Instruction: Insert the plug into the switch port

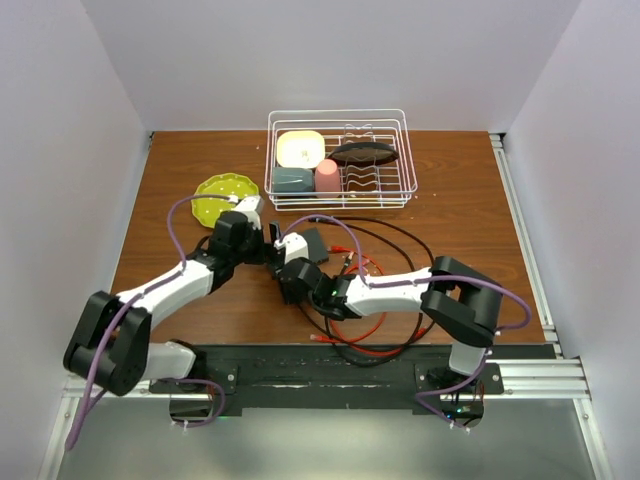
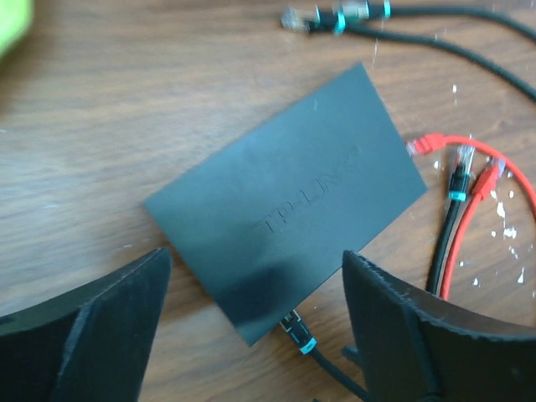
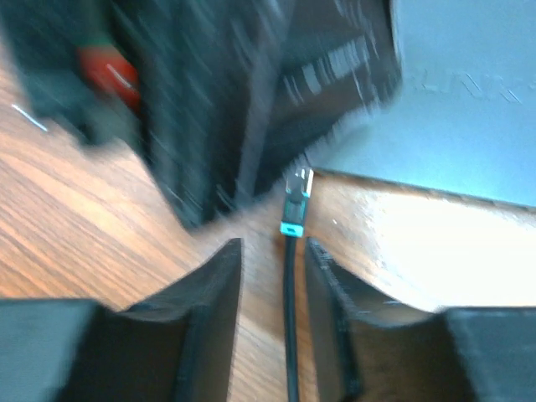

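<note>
Black plug (image 3: 295, 194) nr switch (image 2: 293, 197) edge

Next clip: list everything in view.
table: 1, brown, underneath
dish rack: 1, white, far centre
square dish: 1, yellow, in rack
bowl: 1, grey-blue, in rack
cup: 1, pink, in rack
oval dish: 1, dark, in rack
plate: 1, green, left of rack
switch: 1, black, table centre
plug cable: 1, black with teal band, tip near switch edge
loose cables: several, red and black, right of switch
left end effector: 1, black, open over switch
right end effector: 1, black, partly open over plug cable
</note>
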Tool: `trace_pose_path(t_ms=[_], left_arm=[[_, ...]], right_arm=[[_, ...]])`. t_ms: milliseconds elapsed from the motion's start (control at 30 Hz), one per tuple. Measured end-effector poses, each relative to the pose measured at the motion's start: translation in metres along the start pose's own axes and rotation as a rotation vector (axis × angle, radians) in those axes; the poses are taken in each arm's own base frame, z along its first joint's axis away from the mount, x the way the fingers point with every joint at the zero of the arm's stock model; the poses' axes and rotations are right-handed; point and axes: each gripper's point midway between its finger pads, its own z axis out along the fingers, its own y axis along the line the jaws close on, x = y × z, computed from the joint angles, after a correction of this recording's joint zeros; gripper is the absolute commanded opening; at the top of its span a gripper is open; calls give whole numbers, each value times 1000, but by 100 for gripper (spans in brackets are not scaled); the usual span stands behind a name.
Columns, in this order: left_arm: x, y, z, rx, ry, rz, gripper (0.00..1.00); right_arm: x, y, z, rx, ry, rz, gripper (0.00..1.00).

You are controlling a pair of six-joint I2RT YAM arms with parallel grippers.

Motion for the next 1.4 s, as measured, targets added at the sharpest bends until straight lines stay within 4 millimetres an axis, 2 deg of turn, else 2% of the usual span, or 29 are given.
trace_pose_path(t_ms=[133, 200, 233, 267, 333, 400, 467, 600, 667, 733, 800, 900, 967, 1033, 1167, 1267, 1300, 1400], left_arm=[[-29, -3, -21, -33, -70, 9, 97], [-53, -9, -36, -45, -116, 24, 100], [-73, -14, -46, -48, -155, 33, 100], [-87, -18, -54, -47, -184, 38, 100], [-122, -31, -74, -35, -260, 53, 100], [-159, -48, -100, -7, -348, 63, 100], [-188, -62, -124, 23, -426, 65, 100], [-226, -82, -160, 71, -535, 63, 100], [-227, -84, -164, 82, -542, 55, 100], [-214, -85, -157, 111, -523, 42, 100], [-185, -78, -142, 127, -465, 31, 100], [-128, -61, -110, 121, -324, 10, 100], [-107, -55, -97, 107, -245, 0, 99], [-104, -57, -92, 116, -219, 0, 99], [-112, -67, -97, 166, -242, 7, 99], [-116, -73, -100, 193, -259, 9, 98], [-116, -74, -101, 198, -259, 9, 98], [-115, -77, -98, 217, -247, 9, 98]], right_arm=[[-4, -2, -10, -6, -12, 7, 62], [-12, -2, -18, -11, -25, 13, 75], [-19, -1, -24, -19, -41, 17, 79], [-25, 0, -28, -22, -54, 22, 89], [-39, 1, -39, -32, -83, 31, 96], [-58, 3, -52, -37, -115, 33, 99], [-80, 5, -64, -38, -156, 39, 99], [-130, 12, -95, -60, -258, 74, 99], [-147, 13, -110, -73, -301, 96, 98], [-155, 8, -122, -69, -328, 116, 97], [-153, 0, -130, -52, -337, 131, 96], [-134, -21, -136, -3, -318, 144, 94], [-118, -41, -137, 47, -294, 155, 92], [-105, -61, -136, 97, -273, 170, 91], [-89, -101, -131, 192, -246, 225, 88], [-79, -117, -127, 234, -225, 248, 82], [-74, -122, -125, 246, -214, 258, 76], [-61, -132, -118, 267, -178, 286, 67]])
